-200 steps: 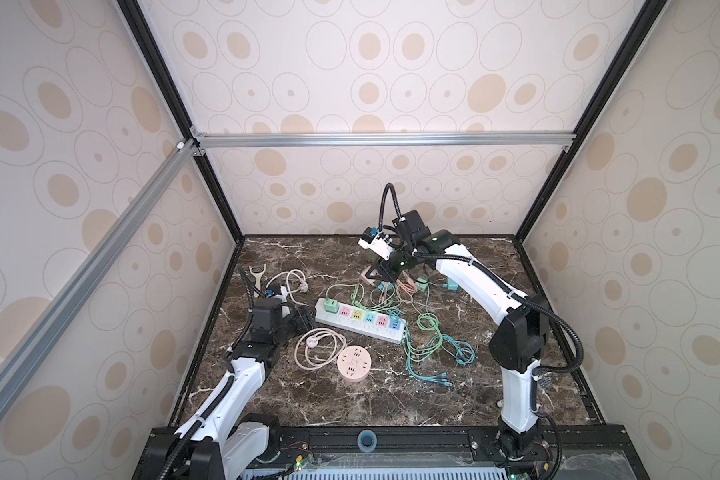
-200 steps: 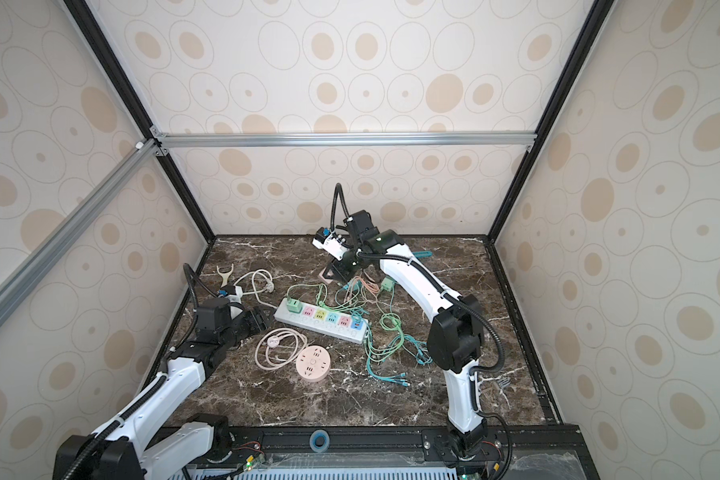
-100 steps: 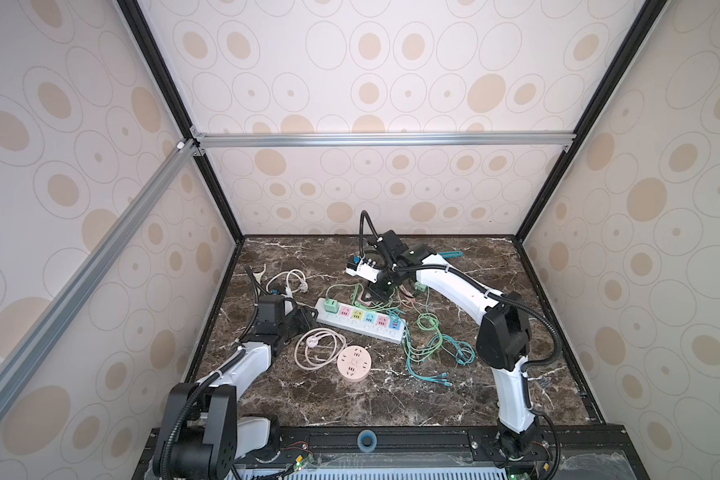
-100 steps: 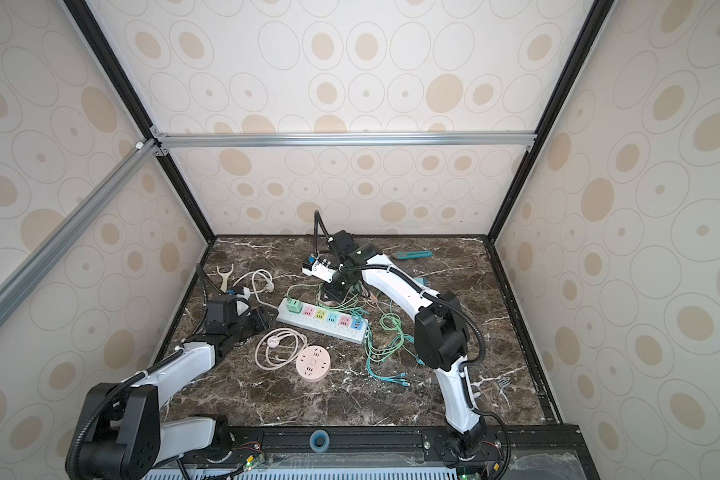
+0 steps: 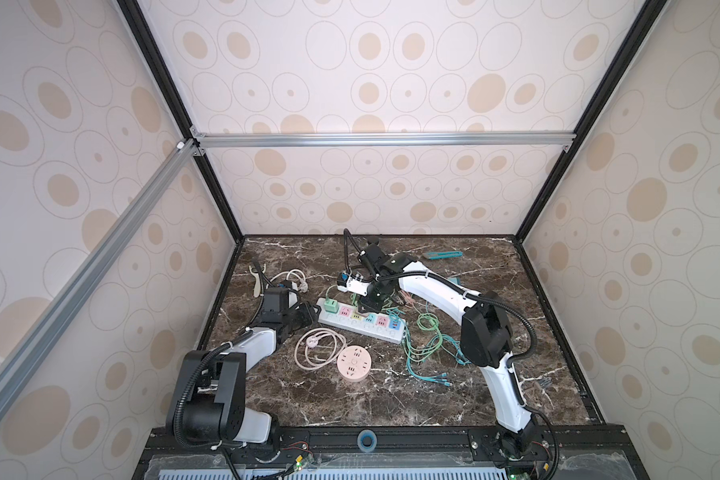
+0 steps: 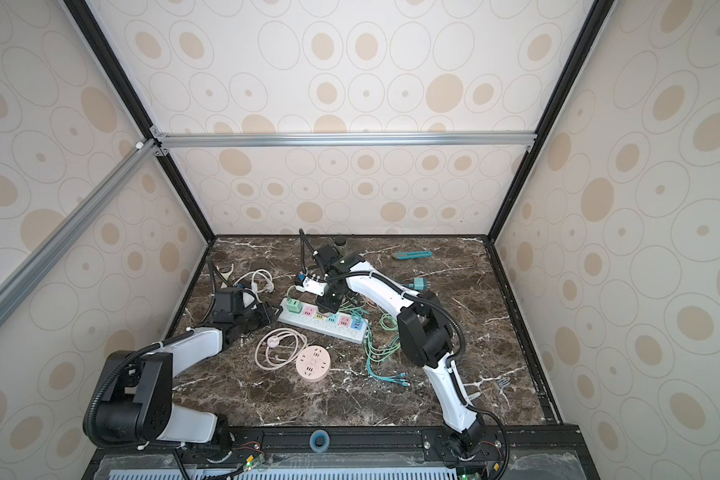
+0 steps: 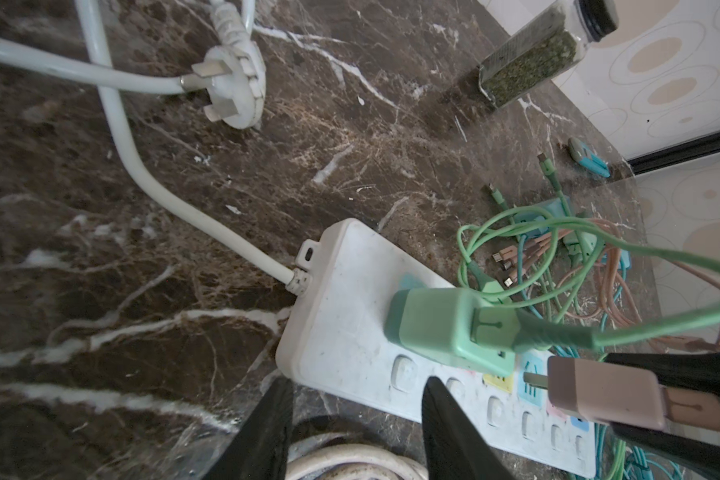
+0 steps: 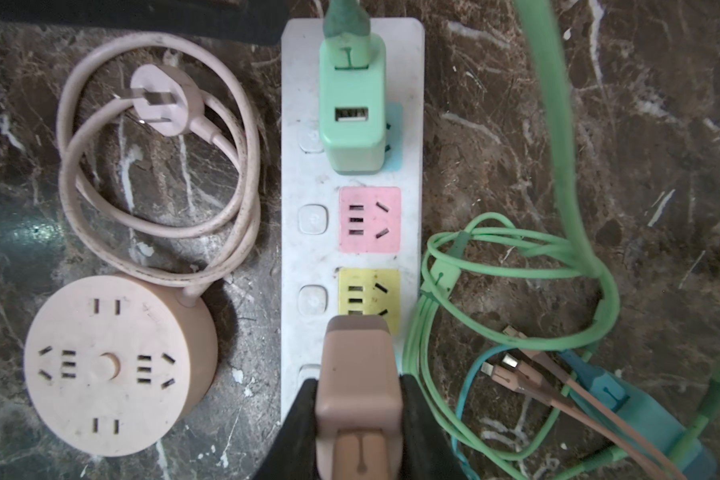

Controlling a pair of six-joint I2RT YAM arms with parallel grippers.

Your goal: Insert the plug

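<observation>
**Plug.** The tan plug is clamped between the two black fingers of the right gripper, which is closed narrow against its sides. It hangs just above the white power strip, with its front edge over the yellow socket. In the left wrist view its metal prongs are bare and clear of the strip, so it is not seated in any socket.

**Power strip.** The strip lies flat on the dark marble tabletop, near the middle in both top views. A green adapter sits in the end socket. The pink socket next to it is free.

**Left gripper.** The left gripper sits low at the cord end of the strip. Its fingers stand partly apart, one beside the strip's corner and one over its top face. They hold nothing that I can see.

**Surroundings.**
- A round pink socket block rests just beside the strip. Its own plug lies inside its coiled cord.
- The strip's white cord runs off to a loose white plug.
- Green cables and a blue adapter lie tangled on the far side of the strip.
- A spice jar stands near the back wall.
</observation>
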